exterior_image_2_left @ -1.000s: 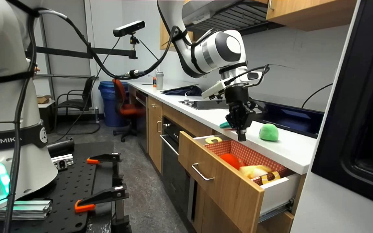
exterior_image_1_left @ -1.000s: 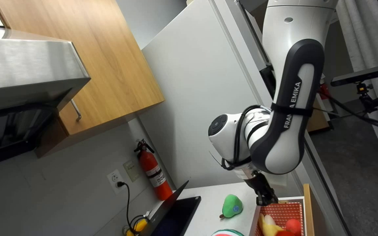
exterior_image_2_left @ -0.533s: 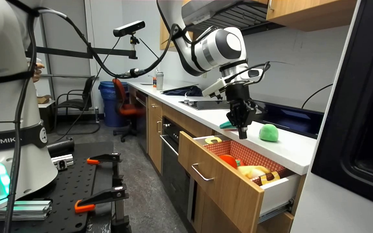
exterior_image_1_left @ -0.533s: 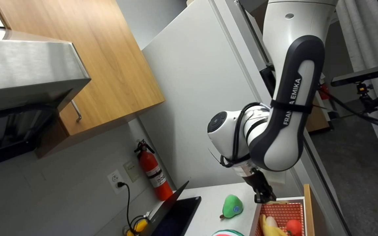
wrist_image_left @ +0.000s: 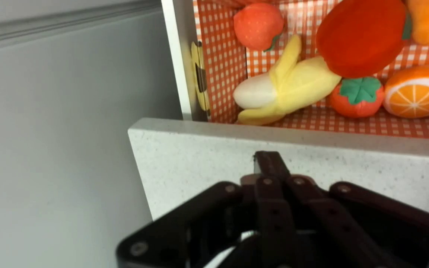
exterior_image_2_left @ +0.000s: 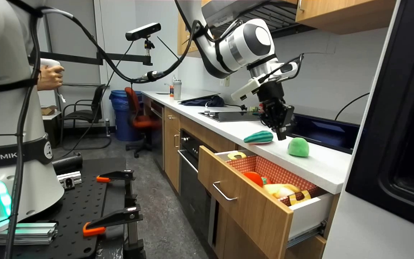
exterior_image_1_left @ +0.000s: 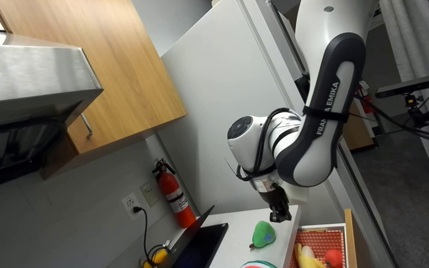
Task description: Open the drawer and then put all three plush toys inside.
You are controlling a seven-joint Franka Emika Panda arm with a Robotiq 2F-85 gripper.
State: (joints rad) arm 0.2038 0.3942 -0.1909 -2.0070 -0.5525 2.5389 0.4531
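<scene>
Gripper (exterior_image_2_left: 281, 134) above counter (exterior_image_2_left: 323, 167) near front edge, jaws together, drawer (exterior_image_2_left: 261, 216) extended below that edge, red, yellow and orange plush toys (wrist_image_left: 348, 52) inside, green plush toy (exterior_image_2_left: 298, 147) on counter behind edge.

The drawer (exterior_image_2_left: 250, 207) stands pulled out; way in from above free. Behind drawer: tabletop (exterior_image_2_left: 322, 163) with green plush toy (exterior_image_2_left: 298, 147), striped toy (exterior_image_2_left: 259, 137). At drawer's end: tall pale panel (exterior_image_1_left: 218, 126). Inside drawer: plush banana (wrist_image_left: 304, 87), red toy (wrist_image_left: 361, 37) take up room.
</scene>
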